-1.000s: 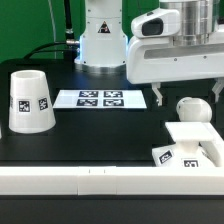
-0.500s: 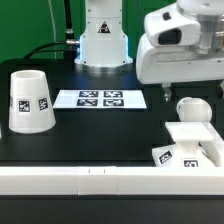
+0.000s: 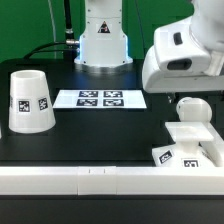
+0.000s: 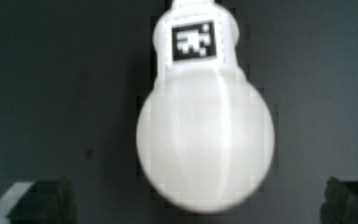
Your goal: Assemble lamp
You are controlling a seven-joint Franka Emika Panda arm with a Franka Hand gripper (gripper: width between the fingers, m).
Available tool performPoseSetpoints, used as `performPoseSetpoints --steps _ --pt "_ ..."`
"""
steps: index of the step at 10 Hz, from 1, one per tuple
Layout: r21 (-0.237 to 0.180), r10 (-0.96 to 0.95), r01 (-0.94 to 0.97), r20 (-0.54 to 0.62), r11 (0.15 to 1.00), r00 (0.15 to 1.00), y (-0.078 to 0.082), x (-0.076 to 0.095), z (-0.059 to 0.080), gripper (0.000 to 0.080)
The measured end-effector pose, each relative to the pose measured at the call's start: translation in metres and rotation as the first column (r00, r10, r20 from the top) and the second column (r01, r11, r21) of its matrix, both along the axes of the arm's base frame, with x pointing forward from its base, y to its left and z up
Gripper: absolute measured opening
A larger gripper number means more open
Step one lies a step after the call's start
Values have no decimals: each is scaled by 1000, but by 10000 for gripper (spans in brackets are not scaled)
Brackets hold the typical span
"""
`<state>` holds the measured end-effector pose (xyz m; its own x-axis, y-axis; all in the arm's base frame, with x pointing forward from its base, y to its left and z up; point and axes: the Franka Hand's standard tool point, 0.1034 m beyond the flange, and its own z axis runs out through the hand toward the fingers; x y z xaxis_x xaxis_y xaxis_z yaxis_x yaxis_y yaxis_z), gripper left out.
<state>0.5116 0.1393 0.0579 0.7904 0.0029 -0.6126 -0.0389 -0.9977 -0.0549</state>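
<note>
The white round-headed bulb [image 3: 191,108] lies on the black table at the exterior view's right, just behind the small square stepped base [image 3: 190,143]. The large tapered shade [image 3: 29,102] stands rim-down at the exterior view's left. My gripper [image 3: 186,90] hangs directly above the bulb. In the wrist view the bulb [image 4: 202,130] fills the middle, its tagged neck pointing away from its round head. My gripper [image 4: 194,203] is open, with one dark finger [image 4: 34,203] on each side of the round head. Nothing is held.
The marker board [image 3: 98,98] lies flat between the shade and the bulb. The arm's white pedestal [image 3: 103,40] stands at the back. A white rail [image 3: 90,181] runs along the table's front edge, close to the base.
My gripper has moved toward the exterior view's right, from beside the marker board to above the bulb. The lamp parts have not moved.
</note>
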Motion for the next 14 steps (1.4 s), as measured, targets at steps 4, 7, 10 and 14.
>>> performPoseSetpoints --steps 4,7,10,14 --pt "5 27 -27 -172 1000 985 7 -14 -17 699" --pt "5 28 -27 -171 1000 985 7 -19 -27 699" --pt "-3 23 -24 -181 1000 983 7 -28 -37 699" --pt "-10 -1 -1 -196 1000 981 4 -33 -48 699"
